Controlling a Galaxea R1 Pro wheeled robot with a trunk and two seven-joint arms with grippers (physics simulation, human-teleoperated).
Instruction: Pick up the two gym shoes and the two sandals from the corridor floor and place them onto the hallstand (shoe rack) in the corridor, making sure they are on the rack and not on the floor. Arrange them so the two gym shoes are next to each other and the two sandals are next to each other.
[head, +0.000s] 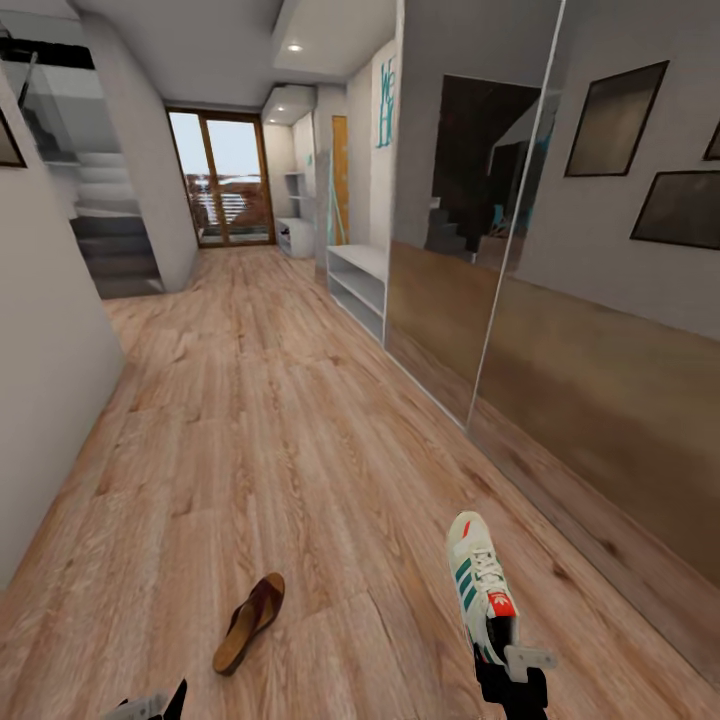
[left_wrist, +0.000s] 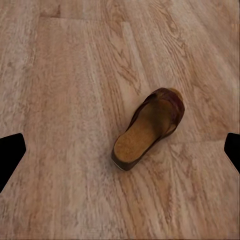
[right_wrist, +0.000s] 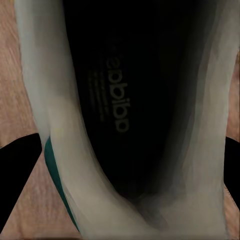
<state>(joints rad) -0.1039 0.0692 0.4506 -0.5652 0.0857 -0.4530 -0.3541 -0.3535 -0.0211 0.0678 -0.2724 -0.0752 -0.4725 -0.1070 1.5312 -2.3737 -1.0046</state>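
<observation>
On corridor floor (head: 250, 420) — sandal (head: 249, 621) | right claw (head: 508, 668) holds gym shoe (head: 480, 585) | left claw (head: 150, 706) wide

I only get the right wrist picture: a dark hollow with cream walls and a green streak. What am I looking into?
Observer: The inside of a cream-white lace-up sneaker with green side stripes. The right gripper holds it at the heel, toe pointing down the corridor.
Operator: Anything else lying around?
Observer: One dark brown leather sandal with a tan sole lies on the light brown wood-plank floor, ahead of the left gripper.
Operator: Is that gripper carrying something?
Observer: No; the left wrist view shows its fingertips spread wide, the sandal lying between them untouched.
</observation>
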